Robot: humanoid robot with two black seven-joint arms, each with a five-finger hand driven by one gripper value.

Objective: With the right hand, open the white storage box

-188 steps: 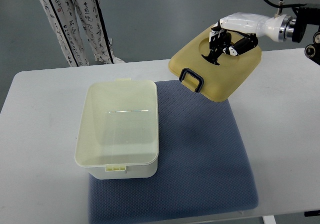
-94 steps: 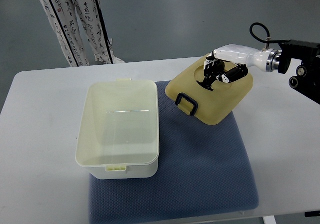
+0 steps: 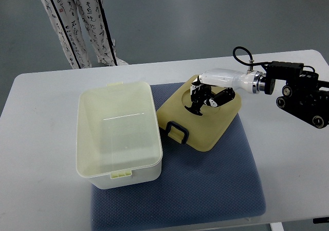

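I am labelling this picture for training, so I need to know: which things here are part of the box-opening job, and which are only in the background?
Part of the job:
- white storage box, open, on the mat
- yellow lid, beside the box
- right hand, fingers on the lid's handle

Only around:
- blue mat
- white table
- person's legs behind the table

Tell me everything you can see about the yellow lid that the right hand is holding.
The yellow lid is a rounded rectangle of what looks like matte plastic, mustard-coloured, with a dark latch handle on its near-left edge and a round recess on top. It is off the white storage box and lies over the blue mat, to the right of the open box. Its left corner seems to meet the box wall. The right hand grips it at the recess. Whether it rests flat on the mat is unclear.
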